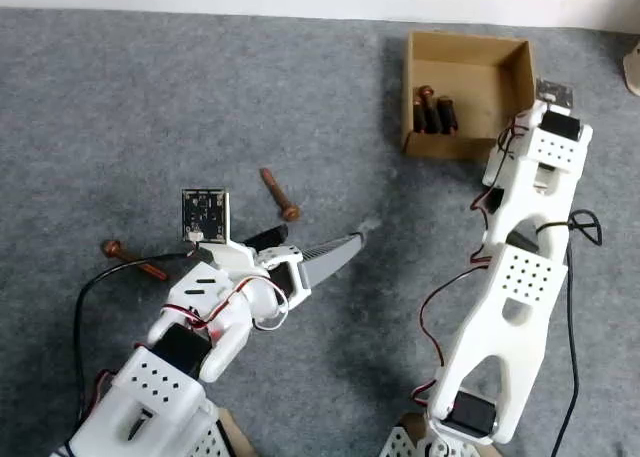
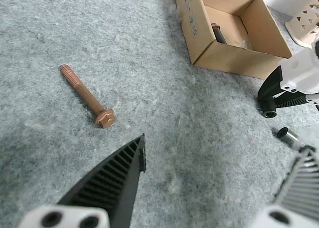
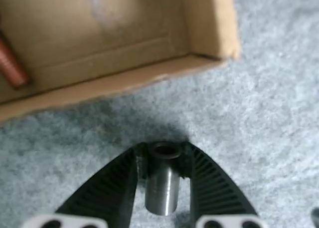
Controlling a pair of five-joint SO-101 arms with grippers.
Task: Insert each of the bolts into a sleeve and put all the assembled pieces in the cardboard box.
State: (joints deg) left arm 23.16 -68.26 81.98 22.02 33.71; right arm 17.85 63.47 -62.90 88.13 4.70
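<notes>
The cardboard box (image 1: 505, 52) stands at the back right with several assembled pieces (image 1: 433, 112) in its left corner. My right gripper (image 3: 162, 150) hangs just outside the box's near wall (image 3: 114, 83), shut on an upright steel sleeve (image 3: 162, 188). A copper bolt (image 1: 280, 194) lies mid-table, and a second bolt (image 1: 133, 259) lies at the left beside my left arm. My left gripper (image 1: 318, 239) is open raised over the carpet, the near bolt (image 2: 87, 96) ahead of one finger. Another sleeve (image 2: 288, 135) lies at the tip of its other finger (image 2: 301, 180).
Grey carpet covers the table. A white perforated object (image 2: 305, 23) sits beyond the box at the far right. The right arm's body (image 1: 520, 287) stretches along the right side, with loose cables beside it. Open carpet lies left of the box.
</notes>
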